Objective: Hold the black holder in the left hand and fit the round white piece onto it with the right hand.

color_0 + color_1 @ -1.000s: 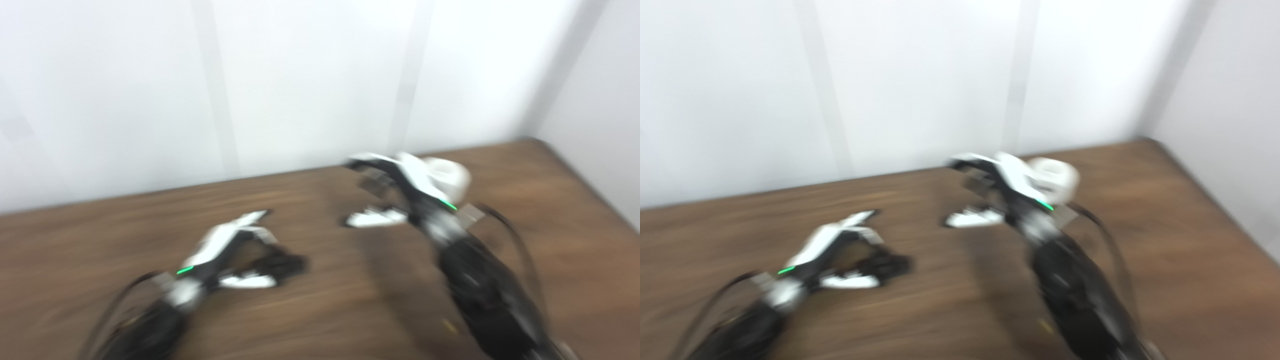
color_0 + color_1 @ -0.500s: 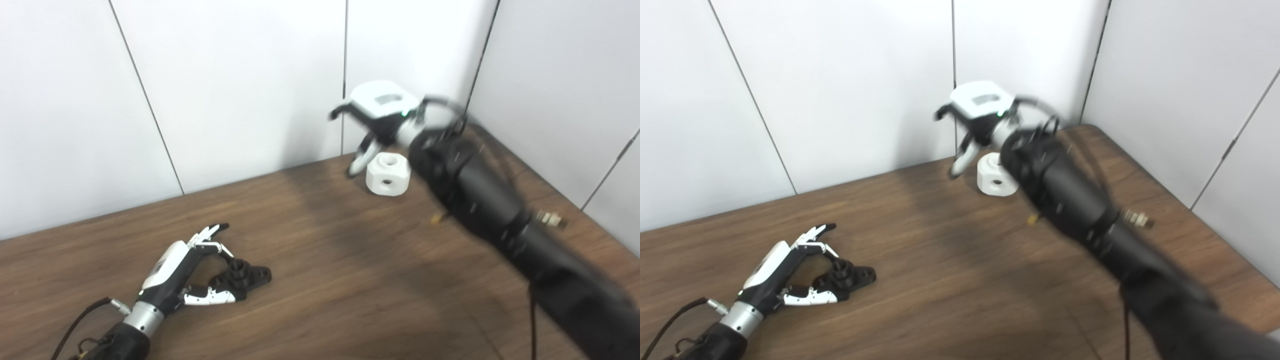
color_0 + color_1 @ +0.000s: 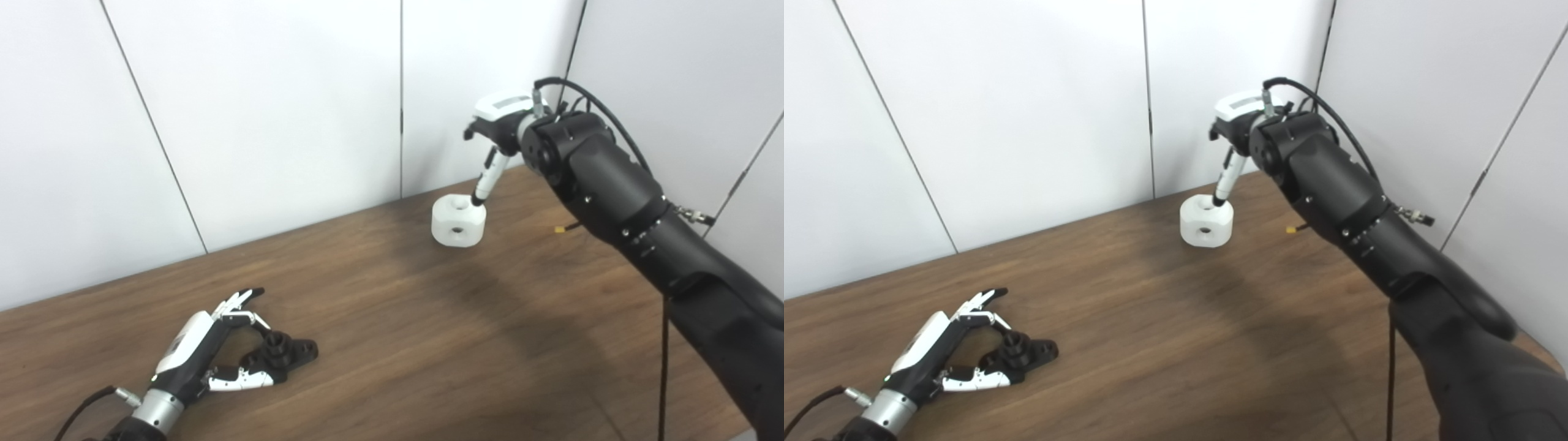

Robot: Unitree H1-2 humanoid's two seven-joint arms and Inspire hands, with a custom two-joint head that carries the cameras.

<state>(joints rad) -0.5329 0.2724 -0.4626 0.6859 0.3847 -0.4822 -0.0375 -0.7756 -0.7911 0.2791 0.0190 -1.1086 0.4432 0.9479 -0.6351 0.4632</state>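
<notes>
The black holder lies flat on the brown table at the lower left. My left hand rests around it, open, with the fingers arched on its far side and the thumb on its near side. The round white piece, with a hole on top and one in its side, stands far back near the wall corner. My right hand hovers above it, and one white digit reaches down over its top rim. The other fingers are mostly hidden behind the wrist.
White wall panels close off the table's far edge and meet in a corner behind the right hand. My black right forearm crosses the table's right side. A black cable loops above it, and a small yellow-tipped connector hangs beneath.
The camera view has shifted and sharpened. My right hand swung back toward the corner and one digit now points down over the white piece's top. The left hand stays around the holder.
</notes>
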